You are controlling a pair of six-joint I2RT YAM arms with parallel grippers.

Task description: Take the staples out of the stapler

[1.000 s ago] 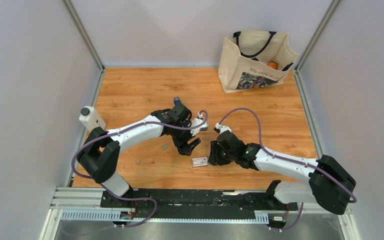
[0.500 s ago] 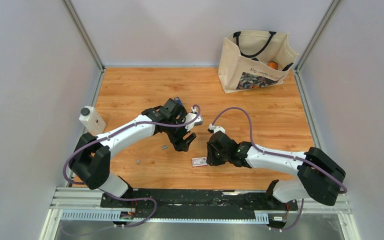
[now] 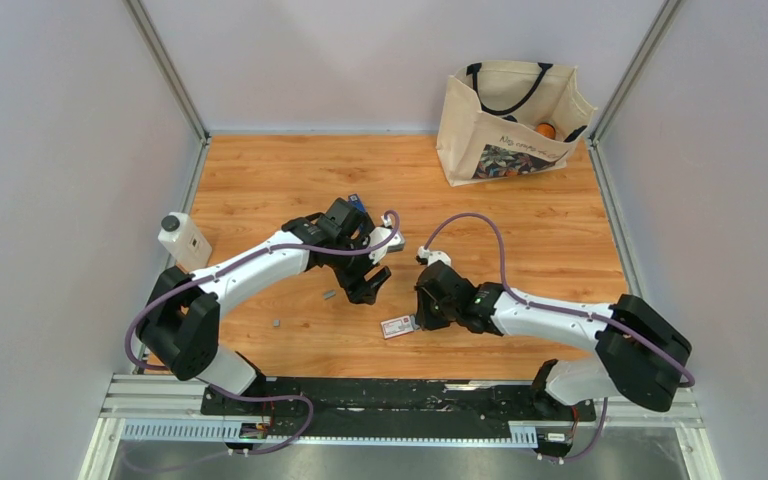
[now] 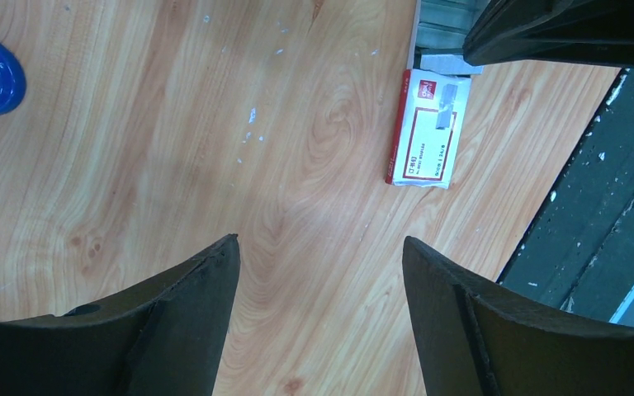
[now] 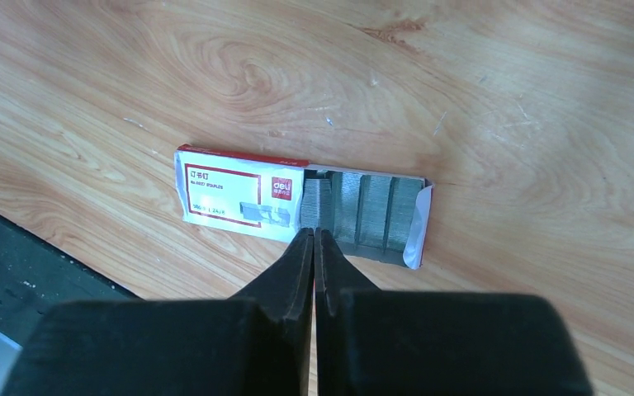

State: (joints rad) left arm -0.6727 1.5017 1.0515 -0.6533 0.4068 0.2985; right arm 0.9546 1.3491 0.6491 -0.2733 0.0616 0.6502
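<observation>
Moved since half a second ago: the box [image 3: 398, 326] has swung slightly askew under the right pincer [image 3: 419, 317]; both arms otherwise hold position. Right pincer is closed, tips together, touching the near edge of the box's slid-out tray [image 5: 417, 224]; whether anything thin is nipped cannot be told. Left pincer [image 4: 320, 252] stands apart over bare worktop [image 4: 297, 165], holding nothing. Stapler [image 3: 356, 202] lies beyond the left wrist, well apart from the box. Two loose staples [image 3: 329, 294] lie on the worktop near the left arm.

Judgement: work at the box wants a light, straight touch along its length, else it pivots again.

Right wrist shows the tray out and its grey strips [image 5: 363, 210]. Top view alone shows the loose staples. Left wrist shows the stapler's blue end at the frame edge.
</observation>
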